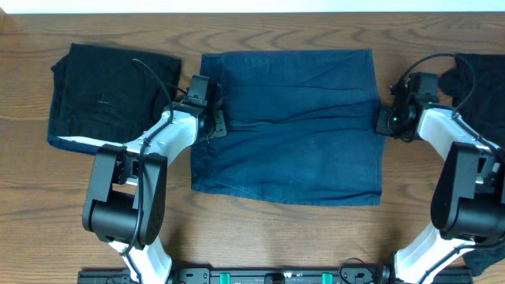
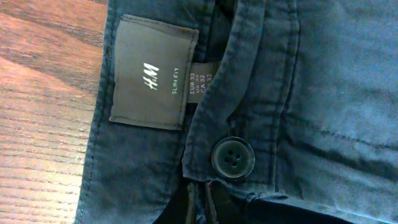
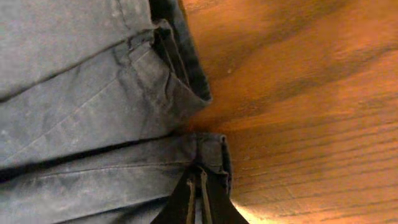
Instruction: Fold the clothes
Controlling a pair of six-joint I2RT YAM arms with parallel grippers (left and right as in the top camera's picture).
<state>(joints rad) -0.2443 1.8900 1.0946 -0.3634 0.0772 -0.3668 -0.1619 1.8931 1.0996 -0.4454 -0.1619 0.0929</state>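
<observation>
The navy-blue cloth piece (image 1: pixel 292 126) is a pair of trousers lying folded into a rectangle at the table's middle. My left gripper (image 1: pixel 211 120) is at its left edge, at the waistband. In the left wrist view the fingers (image 2: pixel 202 205) are pinched together on the waistband just below a dark button (image 2: pixel 232 157) and a grey label (image 2: pixel 152 71). My right gripper (image 1: pixel 384 118) is at the right edge. Its fingers (image 3: pixel 196 199) are pinched on the hem of the navy cloth (image 3: pixel 93 93). A black garment with a white lower edge (image 1: pixel 110 95) lies at the left.
Another black cloth piece (image 1: pixel 483 75) lies at the far right, beside the right arm. Bare wooden table (image 1: pixel 260 237) shows in front of the trousers. The arm bases stand at the front edge, left and right.
</observation>
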